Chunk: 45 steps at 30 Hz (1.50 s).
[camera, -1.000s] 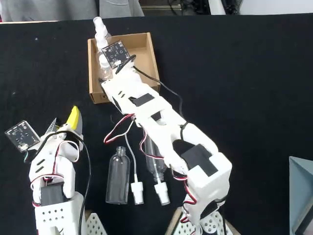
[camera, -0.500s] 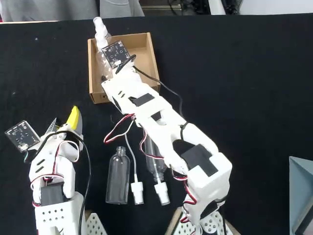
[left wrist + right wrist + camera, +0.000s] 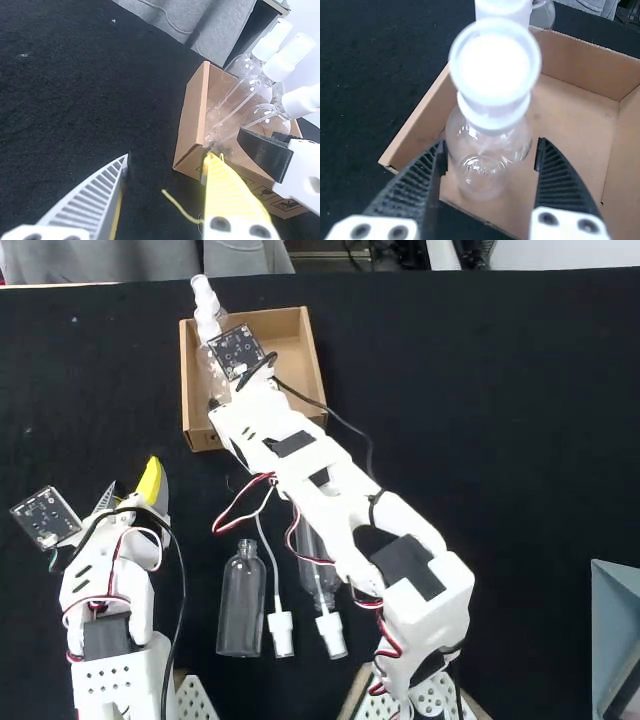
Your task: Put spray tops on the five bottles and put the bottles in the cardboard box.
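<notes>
Right gripper has its jaws spread either side of a capped bottle standing in the cardboard box, near a corner. Left gripper hangs part open beside the box. The only print is some little symbols on the box's outer wall, way too small to read.

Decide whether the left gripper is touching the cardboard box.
Apart. The high view shows a strip of black table between the left gripper, its jaws open, and the cardboard box.
</notes>
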Available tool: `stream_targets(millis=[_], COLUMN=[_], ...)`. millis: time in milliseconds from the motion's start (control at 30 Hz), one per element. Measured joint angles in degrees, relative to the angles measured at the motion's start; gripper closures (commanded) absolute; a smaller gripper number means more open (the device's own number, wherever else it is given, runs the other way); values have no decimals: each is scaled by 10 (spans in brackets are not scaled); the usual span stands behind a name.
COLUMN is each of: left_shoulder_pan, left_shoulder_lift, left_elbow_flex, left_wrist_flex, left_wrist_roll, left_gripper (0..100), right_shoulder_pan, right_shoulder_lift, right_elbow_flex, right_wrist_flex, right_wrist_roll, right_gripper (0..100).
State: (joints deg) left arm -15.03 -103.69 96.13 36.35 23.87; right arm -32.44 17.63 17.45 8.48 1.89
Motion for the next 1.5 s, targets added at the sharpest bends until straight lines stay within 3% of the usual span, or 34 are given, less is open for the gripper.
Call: stream_targets(millis=[267, 1500], left_shoulder_pan=[0, 0], left_shoulder_lift=[0, 0], left_elbow_flex=[0, 0], left_wrist_flex=[0, 0], left_wrist_roll=[0, 0], left_gripper=[779, 777], right_shoulder_pan=[0, -1], right_shoulder_lift=[0, -54], right_elbow_flex=[0, -54], right_wrist_flex=[0, 259], right_wrist_roll=[0, 0], right_gripper=[665, 665])
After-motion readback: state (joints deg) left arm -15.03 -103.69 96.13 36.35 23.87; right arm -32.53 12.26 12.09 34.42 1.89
